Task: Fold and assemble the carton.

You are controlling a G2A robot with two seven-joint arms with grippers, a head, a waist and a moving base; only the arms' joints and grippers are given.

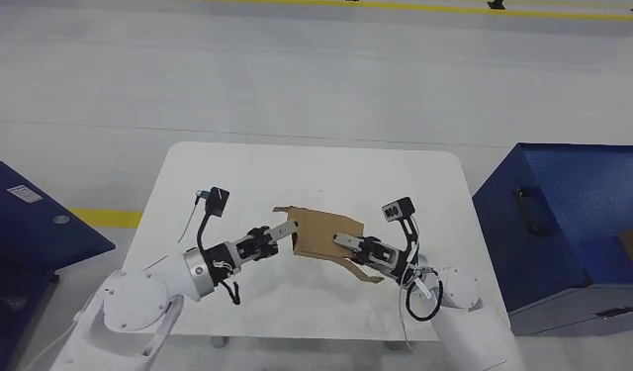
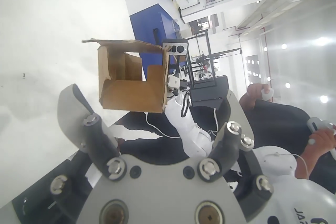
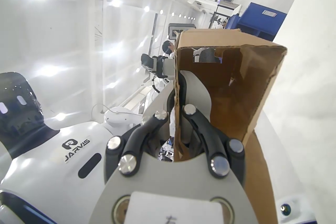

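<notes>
over white table [image 1: 247, 173], half-formed brown carton [image 1: 321, 234]; right gripper [image 1: 345, 240] clamps its wall, left gripper [image 1: 285, 231] spread.

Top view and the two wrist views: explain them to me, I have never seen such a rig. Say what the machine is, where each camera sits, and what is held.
It is a two-armed robot at a white table. The top view looks down from above its arms; each wrist view looks out from one arm's wrist. A brown carton, partly folded, is the work piece. The right end effector pinches one carton wall. The left end effector is open, facing the carton, not gripping it.
</notes>
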